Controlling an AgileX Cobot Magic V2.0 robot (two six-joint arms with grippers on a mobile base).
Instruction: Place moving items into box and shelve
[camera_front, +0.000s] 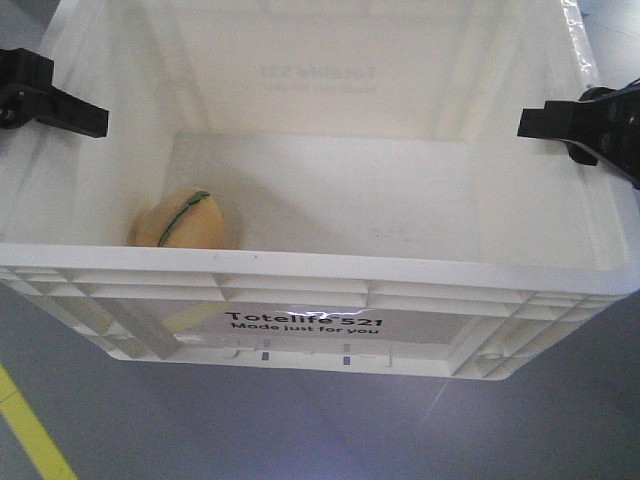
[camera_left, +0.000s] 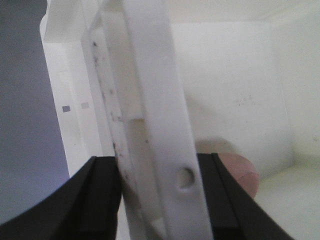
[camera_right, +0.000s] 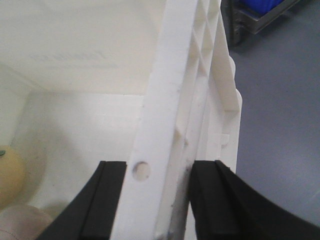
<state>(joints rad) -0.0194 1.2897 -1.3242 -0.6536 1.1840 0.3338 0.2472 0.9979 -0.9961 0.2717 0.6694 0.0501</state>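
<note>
Exterior front-facing view — left fingers (camera_front: 68, 110) and right fingers (camera_front: 552, 122) each clamp the box (camera_front: 300, 256) rim; yellow toy (camera_front: 185, 222) inside.

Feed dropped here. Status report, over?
Status: left claw and right claw shut on crate walls. Inside: yellow toy, reddish toy. No obstruction seen.

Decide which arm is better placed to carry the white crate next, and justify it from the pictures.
Neither alone. The left gripper is shut on the left rim of the crate and the right gripper on its right rim, so both should likely carry it together.
</note>
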